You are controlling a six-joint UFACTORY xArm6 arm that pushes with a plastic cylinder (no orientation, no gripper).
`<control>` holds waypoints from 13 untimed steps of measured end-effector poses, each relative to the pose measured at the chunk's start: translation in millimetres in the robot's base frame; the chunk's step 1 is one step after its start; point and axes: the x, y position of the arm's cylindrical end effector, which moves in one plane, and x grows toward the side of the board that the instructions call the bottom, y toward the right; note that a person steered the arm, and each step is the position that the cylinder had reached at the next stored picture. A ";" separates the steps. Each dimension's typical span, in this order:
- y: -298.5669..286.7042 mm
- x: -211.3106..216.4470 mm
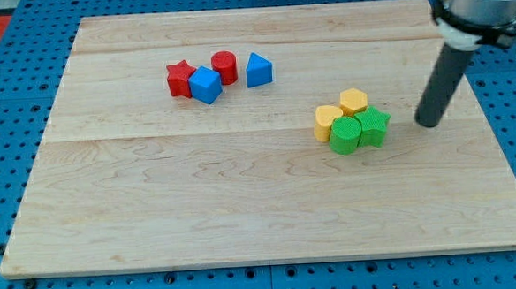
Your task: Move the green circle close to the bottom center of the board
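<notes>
The green circle [346, 134] sits right of the board's middle, in a tight cluster. A green star [374, 125] touches it on the right. A yellow heart-like block [327, 120] is at its upper left and a yellow hexagon [354, 100] is above it. My tip [428, 122] is on the board to the right of this cluster, about a block's width from the green star and not touching it.
A second group lies at the upper left of centre: a red star [180, 79], a blue cube [206, 84], a red cylinder [225, 67] and a blue triangle-like block [258, 70]. The wooden board [244, 216] rests on a blue pegboard.
</notes>
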 end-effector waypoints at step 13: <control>-265.9 33.1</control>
